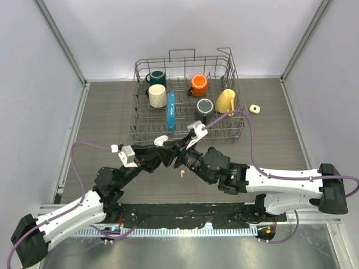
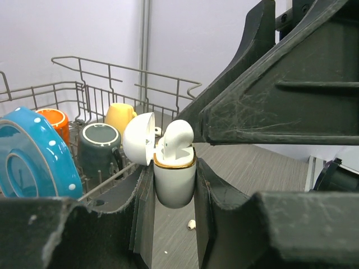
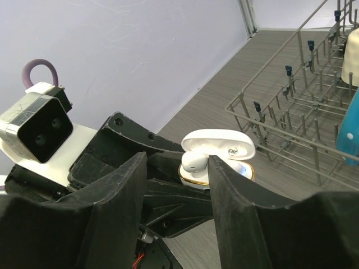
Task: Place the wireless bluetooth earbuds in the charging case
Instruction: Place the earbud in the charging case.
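My left gripper (image 2: 174, 168) is shut on the body of the white charging case (image 2: 175, 185), holding it upright above the table with its lid (image 3: 224, 147) swung open. One white earbud (image 2: 178, 134) sits in the case, its rounded head standing above the gold rim. My right gripper (image 3: 178, 162) is right over the case, jaws apart, and the same earbud (image 3: 196, 161) lies between them close to the right finger. A second earbud (image 1: 182, 174) lies loose on the table beneath the two grippers, and it also shows under the case in the left wrist view, earbud (image 2: 192, 225).
A wire dish rack (image 1: 136, 112) stands at the back of the table with several mugs and a blue plate (image 1: 171, 111) in it. A small cream object (image 1: 255, 109) lies on the table to the right of the rack.
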